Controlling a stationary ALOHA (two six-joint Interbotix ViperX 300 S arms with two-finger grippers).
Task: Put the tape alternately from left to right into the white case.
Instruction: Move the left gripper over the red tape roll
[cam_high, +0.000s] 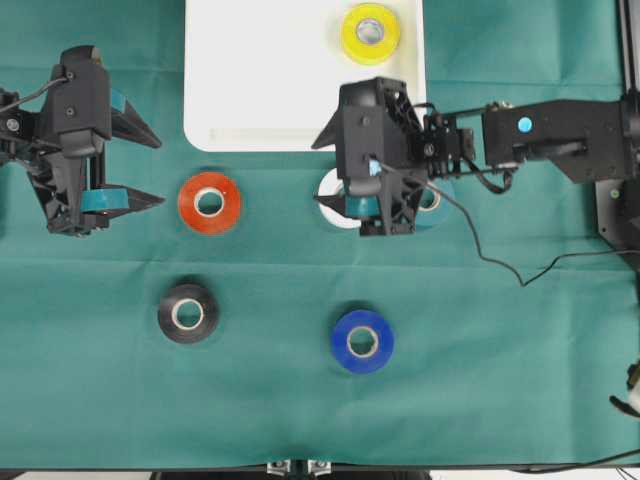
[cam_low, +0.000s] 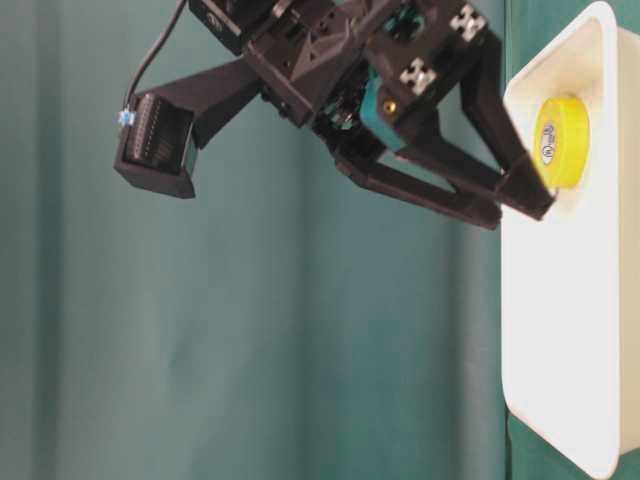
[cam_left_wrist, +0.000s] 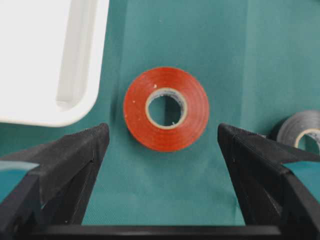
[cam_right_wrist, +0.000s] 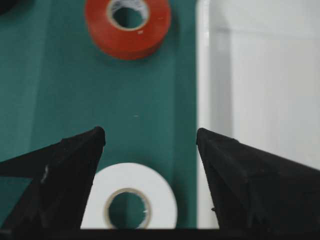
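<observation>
While white tape (cam_right_wrist: 129, 197) lies flat beside white case (cam_high: 250, 100), right gripper (cam_right_wrist: 150, 140) fingers wide, empty; left gripper (cam_left_wrist: 162, 137) half-open, empty. Roll probably light, stiff: pinch across rim.

Left gripper (cam_high: 143, 165) jaws parted and empty, right gripper (cam_high: 322, 172) spread wide

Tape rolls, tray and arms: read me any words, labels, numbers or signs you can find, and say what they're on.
No legible text anywhere.
Yellow tape: the core label carries dark marks, too small to read.
Right arm: black-and-white checker stickers, patterns only.
Orange tape, white tape, white case: nothing printed visible.
</observation>
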